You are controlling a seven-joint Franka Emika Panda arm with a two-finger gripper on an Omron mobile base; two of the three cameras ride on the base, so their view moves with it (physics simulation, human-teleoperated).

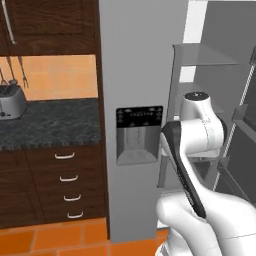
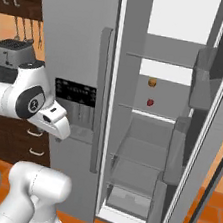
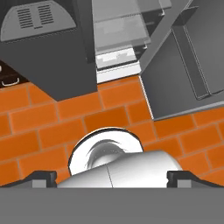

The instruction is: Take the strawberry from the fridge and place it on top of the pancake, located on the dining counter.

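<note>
The fridge stands in front of me, its left door with the black dispenser panel shut and its right door swung wide open. The strawberry, a tiny red dot, lies on a glass shelf at mid-height, deep inside. My gripper is open and holds nothing. It points down at the floor before the fridge, well short of the shelves. The arm is folded close to the base. The pancake and the dining counter are out of view.
A small orange-brown round thing sits on the same shelf as the strawberry, behind it. Left of the fridge runs a dark speckled worktop with a toaster over brown drawers. The open door bounds the right side. Orange brick floor lies below.
</note>
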